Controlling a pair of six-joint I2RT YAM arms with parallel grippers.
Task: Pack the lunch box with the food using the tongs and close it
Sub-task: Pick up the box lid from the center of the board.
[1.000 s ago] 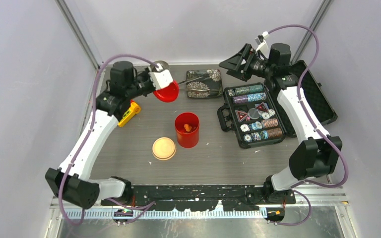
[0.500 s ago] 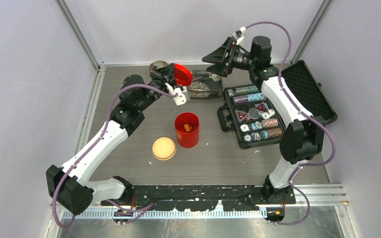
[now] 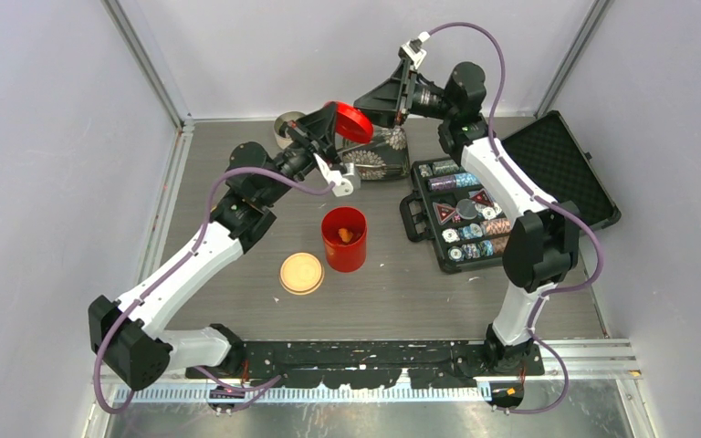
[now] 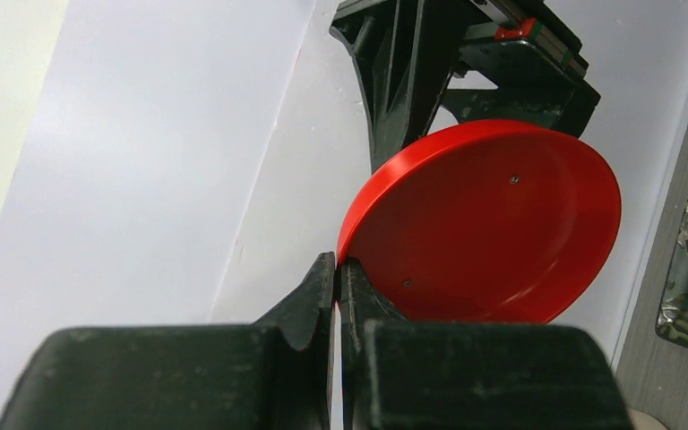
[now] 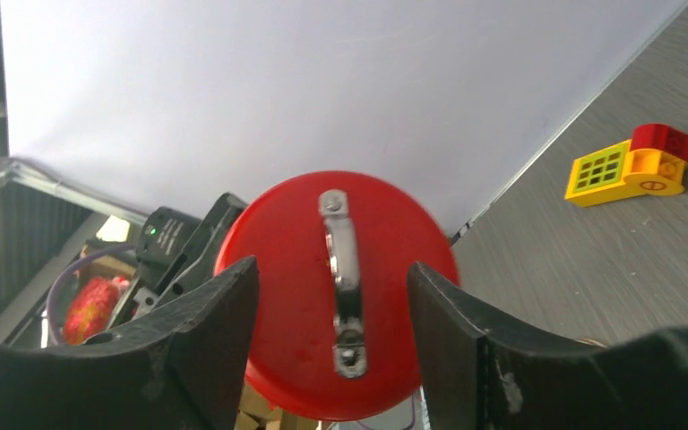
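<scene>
The red lid (image 3: 350,121) is held up in the air at the back middle, tilted on edge, with my left gripper (image 3: 331,130) shut on its rim (image 4: 349,260). Its underside (image 4: 493,224) faces the left wrist camera. My right gripper (image 3: 366,100) faces the lid's top, open, one finger on each side of the metal handle (image 5: 344,269) without touching it. The red canister (image 3: 344,246) stands uncovered mid-table with orange food (image 3: 346,234) inside. A beige disc lid (image 3: 301,273) lies to its left. The tongs are mostly hidden behind the grippers.
An open black poker-chip case (image 3: 465,214) fills the right side, its foam lid (image 3: 566,173) laid back. A patterned tray (image 3: 370,166) lies behind the canister. A round tub (image 3: 286,126) stands at the back left. A yellow-and-red toy block (image 5: 632,166) lies on the table.
The left arm swung the red lid from the back left to the back middle and raised it. The right arm swung left to meet it, its jaws narrowing a little around the handle.
</scene>
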